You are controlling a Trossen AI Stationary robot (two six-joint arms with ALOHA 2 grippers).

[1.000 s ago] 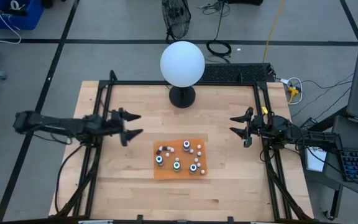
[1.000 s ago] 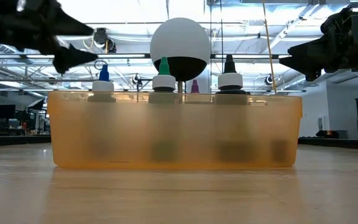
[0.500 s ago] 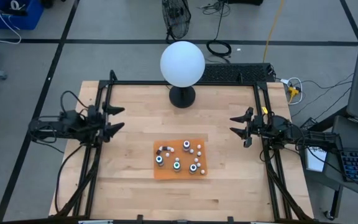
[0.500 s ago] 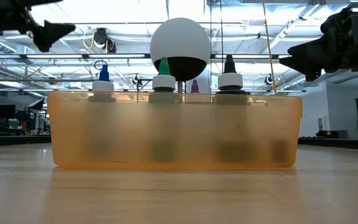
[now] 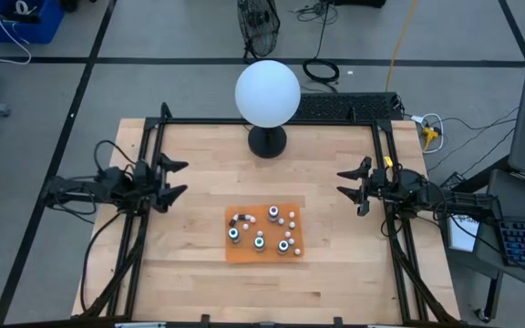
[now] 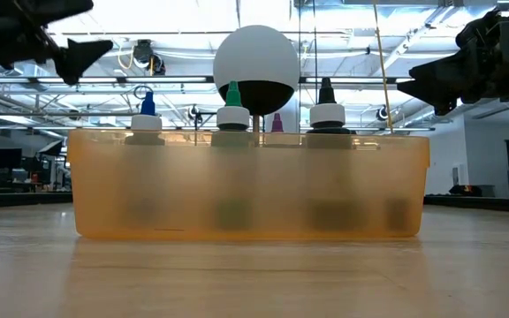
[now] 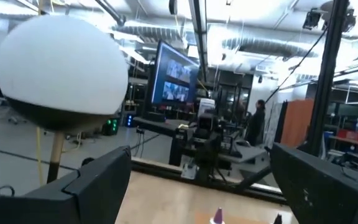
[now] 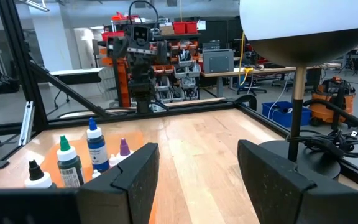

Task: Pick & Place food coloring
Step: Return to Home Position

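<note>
Fingers first: both sets are open with nothing between them. The left gripper [image 5: 180,179] has its fingers [image 7: 95,186] gaping and empty. It hangs above the left edge of the wooden table [image 5: 190,246], pointing in toward the middle. The right gripper [image 5: 341,182] pretty much mirrors it over the right edge, but with its fingers [image 8: 132,177] only about half open and also holding nothing. Both are well apart from the goods.

The food coloring bottles [image 5: 260,239] all sit in the orange container [image 5: 244,258], which is on the table roughly midway between the two arms. From table level you can see four upright ones poking over the rim: a blue tip [image 6: 148,104], a green tip [image 6: 232,93], a small purple one [image 6: 277,122] and a black tip [image 6: 326,91]. From above, a few littler white caps show in there too.

Behind the container, at the back edge of the table, stands the white globe [image 5: 267,93] on its black base.
</note>
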